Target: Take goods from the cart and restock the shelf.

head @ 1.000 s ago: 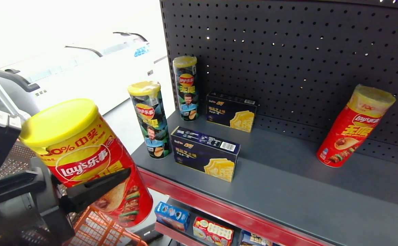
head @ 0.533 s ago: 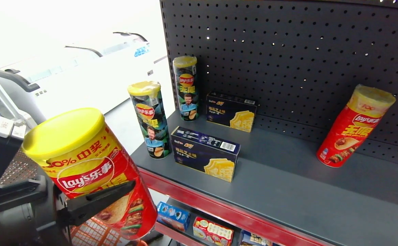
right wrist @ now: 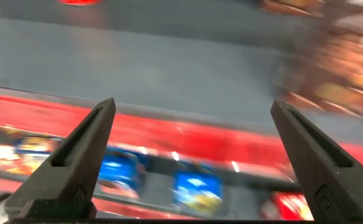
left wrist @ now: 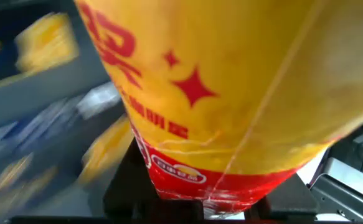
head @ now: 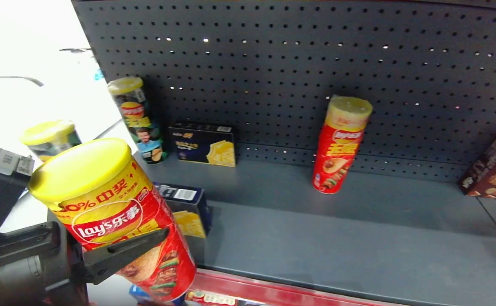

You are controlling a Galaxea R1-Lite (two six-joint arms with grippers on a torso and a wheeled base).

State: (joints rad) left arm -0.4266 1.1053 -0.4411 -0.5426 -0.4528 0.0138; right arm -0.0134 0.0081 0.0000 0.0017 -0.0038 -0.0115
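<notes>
1. Head view: the left gripper (head: 124,248) is clamped on a red chip can (head: 112,212) with a yellow lid. One dark finger lies across the front of the can, low on its body.
2. The chip can is tilted, with its lid leaning toward the robot's left. It is held in the air before the left part of the shelf (head: 316,238), and its lower end overlaps the red front strip (head: 282,293).
3. Left wrist view: the chip can (left wrist: 231,93) is seen very close, with the left gripper (left wrist: 200,208) dark at its red end.
4. Right wrist view: the right gripper (right wrist: 197,162) has its two fingers spread wide with nothing between them. It hangs before the red front strip (right wrist: 187,134), with the grey shelf (right wrist: 169,68) beyond and blurred goods on a lower level.
5. A second red can (head: 339,144) stands upright at the back of the shelf, against the pegboard wall (head: 273,63).
6. A dark can (head: 139,119) stands at the back left, just beside a blue box (head: 203,144).
7. Another dark can (head: 50,138) stands nearer the front on the left.
8. A second blue box (head: 186,208) stands near the front, partly hidden behind the held chip can.
9. Brown boxes (head: 492,168) lean at the right end of the shelf.
</notes>
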